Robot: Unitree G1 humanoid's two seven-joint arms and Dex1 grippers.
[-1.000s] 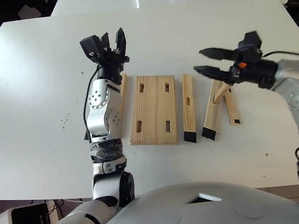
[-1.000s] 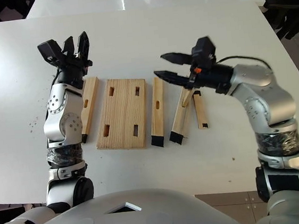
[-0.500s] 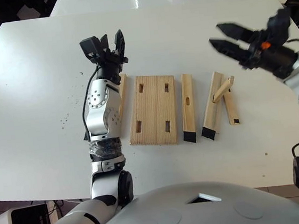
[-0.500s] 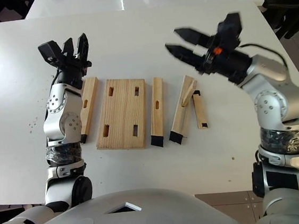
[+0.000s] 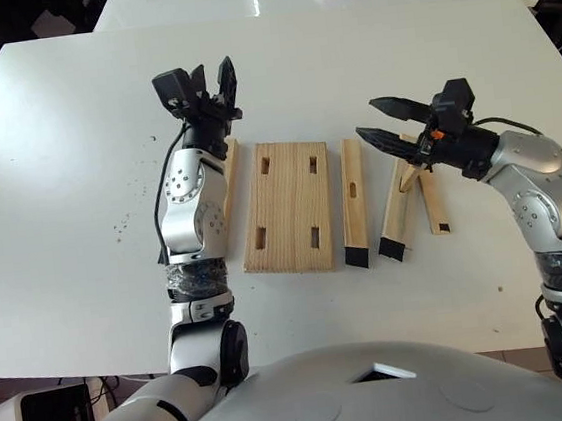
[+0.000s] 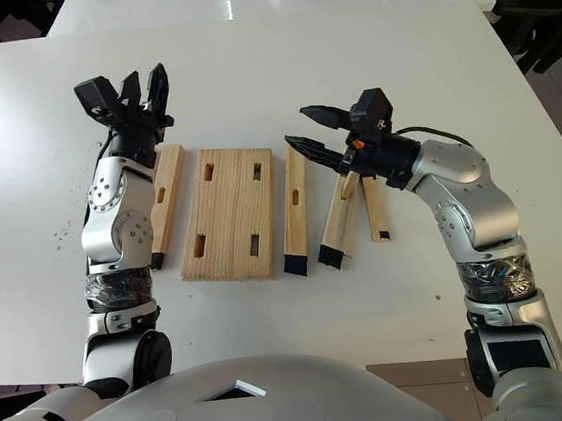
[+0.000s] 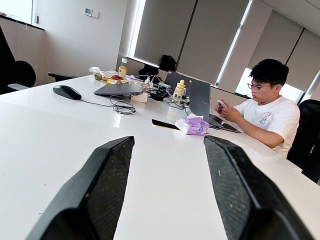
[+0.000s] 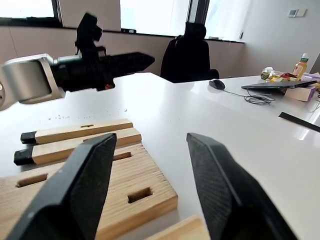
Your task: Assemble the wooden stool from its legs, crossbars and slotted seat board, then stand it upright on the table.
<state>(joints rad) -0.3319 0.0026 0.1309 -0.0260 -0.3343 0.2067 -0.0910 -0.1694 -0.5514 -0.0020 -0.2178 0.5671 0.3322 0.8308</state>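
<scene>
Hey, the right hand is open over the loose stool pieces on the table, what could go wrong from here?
1. A short crossbar stands up out of the long leg's slot, right by the open right hand. Closing there could knock it loose or pinch both pieces together.
2. The pieces lie close side by side, so a finger coming down could nudge the slotted leg askew or push it against the seat board.

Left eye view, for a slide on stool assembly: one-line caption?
Open right gripper above loose legs beside the seat board; left gripper open too.
</scene>
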